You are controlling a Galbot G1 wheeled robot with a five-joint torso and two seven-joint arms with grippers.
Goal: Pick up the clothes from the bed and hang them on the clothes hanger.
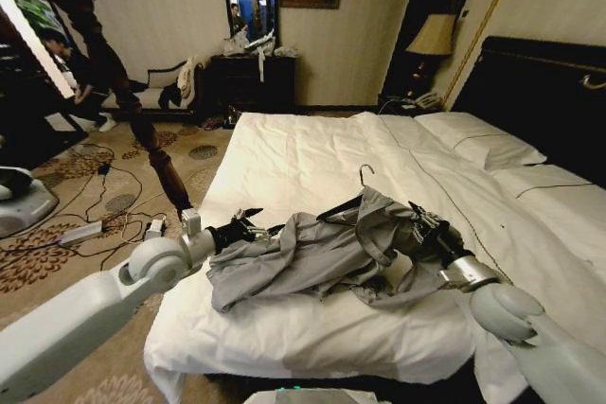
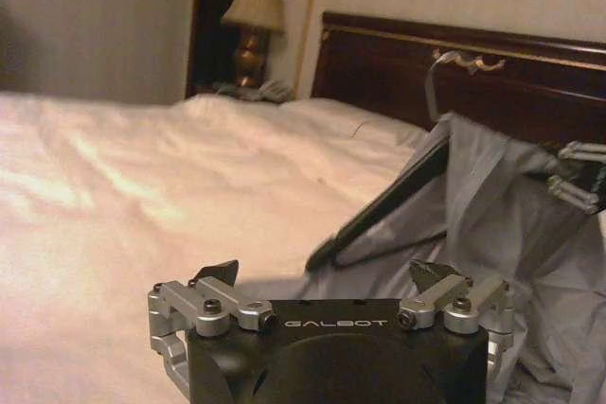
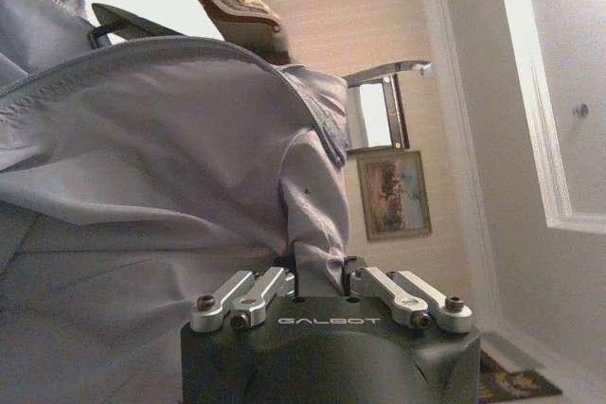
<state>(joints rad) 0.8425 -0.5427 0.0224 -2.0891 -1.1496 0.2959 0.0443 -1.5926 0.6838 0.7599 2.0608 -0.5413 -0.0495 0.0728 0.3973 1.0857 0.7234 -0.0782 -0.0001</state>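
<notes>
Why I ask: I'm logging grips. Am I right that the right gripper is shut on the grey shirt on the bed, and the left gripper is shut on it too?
Not quite. The right gripper is shut on the grey shirt on the bed, but the left gripper is open, holding nothing, as the left wrist view shows.

the grey shirt (image 1: 312, 253) lies crumpled on the white bed (image 1: 312, 163), the dark hanger (image 1: 343, 203) partly inside it with its wire hook pointing to 12 o'clock. the left claw (image 1: 248, 224) sits at the shirt's 9 o'clock edge; the right claw (image 1: 421, 224) meets the cloth at 3 o'clock.
</notes>
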